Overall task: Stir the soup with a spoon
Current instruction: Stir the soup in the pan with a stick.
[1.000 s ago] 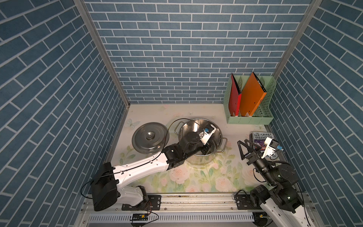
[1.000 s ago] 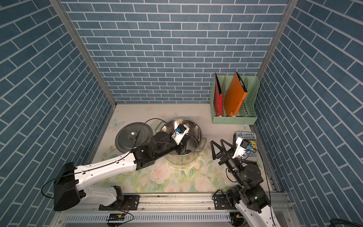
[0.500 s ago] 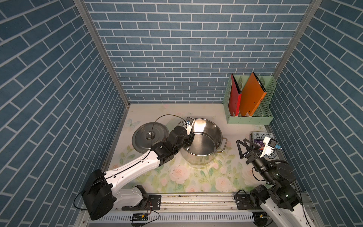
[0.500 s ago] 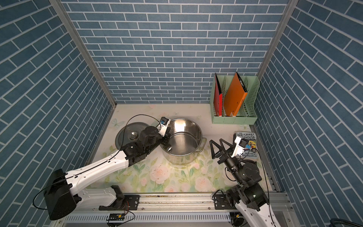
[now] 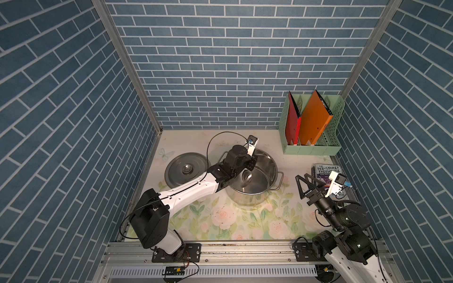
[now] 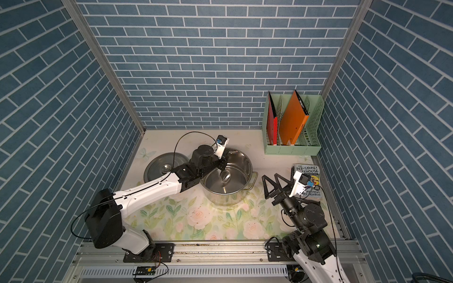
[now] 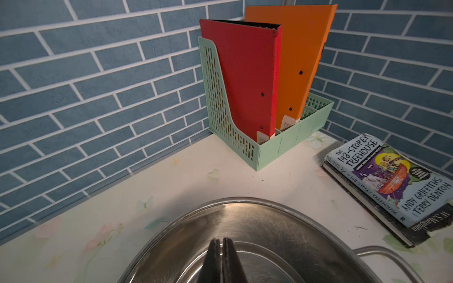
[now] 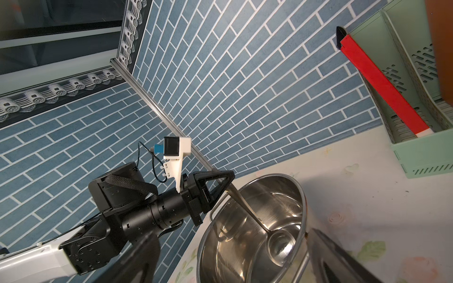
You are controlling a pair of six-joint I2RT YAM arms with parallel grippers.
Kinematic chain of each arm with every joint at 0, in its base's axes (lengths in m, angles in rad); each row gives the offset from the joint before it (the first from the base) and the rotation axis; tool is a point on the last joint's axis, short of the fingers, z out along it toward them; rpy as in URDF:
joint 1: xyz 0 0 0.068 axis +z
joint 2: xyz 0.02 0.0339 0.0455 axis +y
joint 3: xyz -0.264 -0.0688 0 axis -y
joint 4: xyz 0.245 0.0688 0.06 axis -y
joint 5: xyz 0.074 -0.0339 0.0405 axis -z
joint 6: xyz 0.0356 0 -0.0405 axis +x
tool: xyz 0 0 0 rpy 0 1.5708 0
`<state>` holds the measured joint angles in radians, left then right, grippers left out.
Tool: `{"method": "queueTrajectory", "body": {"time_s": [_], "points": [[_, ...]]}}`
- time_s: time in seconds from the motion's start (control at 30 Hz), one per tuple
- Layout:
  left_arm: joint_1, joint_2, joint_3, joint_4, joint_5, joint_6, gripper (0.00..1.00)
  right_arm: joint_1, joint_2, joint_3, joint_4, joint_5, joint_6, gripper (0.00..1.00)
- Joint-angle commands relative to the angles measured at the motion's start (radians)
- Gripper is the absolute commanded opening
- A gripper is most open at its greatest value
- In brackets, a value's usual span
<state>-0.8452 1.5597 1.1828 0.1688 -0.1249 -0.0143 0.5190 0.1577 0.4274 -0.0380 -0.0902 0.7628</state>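
The steel pot stands mid-table. No soup is to be seen in it: its bottom shows as bare steel. My left gripper hangs over the pot's back-left rim, shut on the handle of the spoon. The spoon slants down into the pot, and its oval bowl lies low inside. In the left wrist view the left gripper shows pressed together above the pot. My right gripper stands open and empty to the right of the pot.
The pot's lid lies flat to the left of the pot. A green file holder with a red and an orange folder stands at the back right. A book lies by the right wall, beside my right arm.
My left gripper has carried the spoon round inside the pot, from the right side to the left rim and on to the back-left rim. The right arm has barely moved.
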Motion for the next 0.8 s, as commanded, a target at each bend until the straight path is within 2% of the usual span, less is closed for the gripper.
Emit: {"method": "queueTrajectory", "body": {"time_s": [0.0,0.33,0.5,0.77], "points": [[-0.039,0.024,0.056,0.056,0.066,0.008,0.00,0.003,-0.006,0.023,0.005,0.006,0.015,0.98],[-0.178,-0.029,0.014,0.017,0.108,0.039,0.00,0.004,-0.006,0.018,0.007,0.004,0.015,0.98],[-0.220,-0.106,-0.068,-0.030,0.064,0.048,0.00,0.004,0.001,0.016,0.021,0.002,0.016,0.98],[-0.229,-0.275,-0.220,-0.103,-0.026,0.009,0.00,0.004,0.022,0.013,0.038,-0.004,0.016,0.98]]}}
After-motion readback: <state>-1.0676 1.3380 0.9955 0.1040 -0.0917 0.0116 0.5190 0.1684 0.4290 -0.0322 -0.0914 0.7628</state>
